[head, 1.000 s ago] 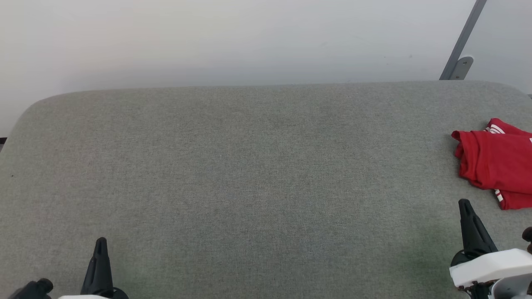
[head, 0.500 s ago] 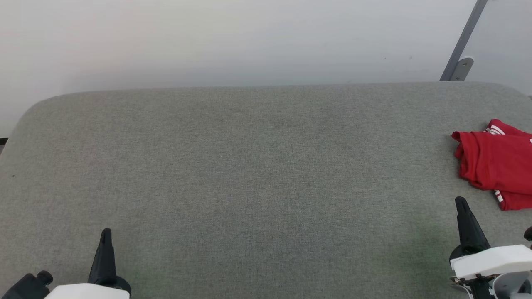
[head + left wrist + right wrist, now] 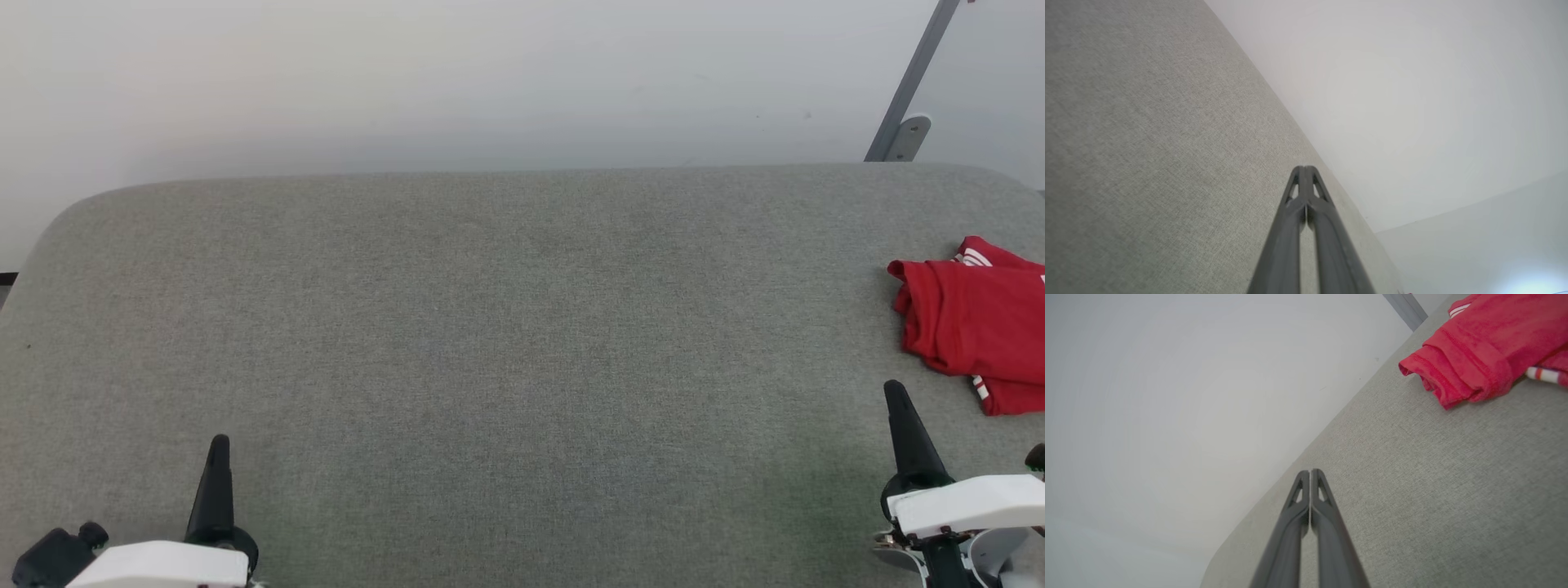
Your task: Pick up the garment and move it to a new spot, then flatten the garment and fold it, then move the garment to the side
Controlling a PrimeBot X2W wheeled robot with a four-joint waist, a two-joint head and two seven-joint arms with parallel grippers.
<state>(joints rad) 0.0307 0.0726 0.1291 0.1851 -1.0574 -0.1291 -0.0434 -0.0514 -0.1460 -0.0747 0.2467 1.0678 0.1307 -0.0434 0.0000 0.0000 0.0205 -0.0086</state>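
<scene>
While our left gripper (image 3: 217,457), two long dark fingers pressed together on nothing, hangs low over the near left of the broad grey fabric-covered table (image 3: 522,327), pointing toward the pale wall (image 3: 490,82) beyond, our right gripper (image 3: 896,400) further right holds the same pose. Its fingers are shut tight and empty, tips aimed up the table and near the garment (image 3: 967,322): a folded red jersey T-shirt with red-white stripe trim, lying at the table's right edge and running out of the head view. We judge it light, limp and quick to slump — best pinched at the doubled hemmed fold facing that gripper, where layers give the fingers something to bite.
</scene>
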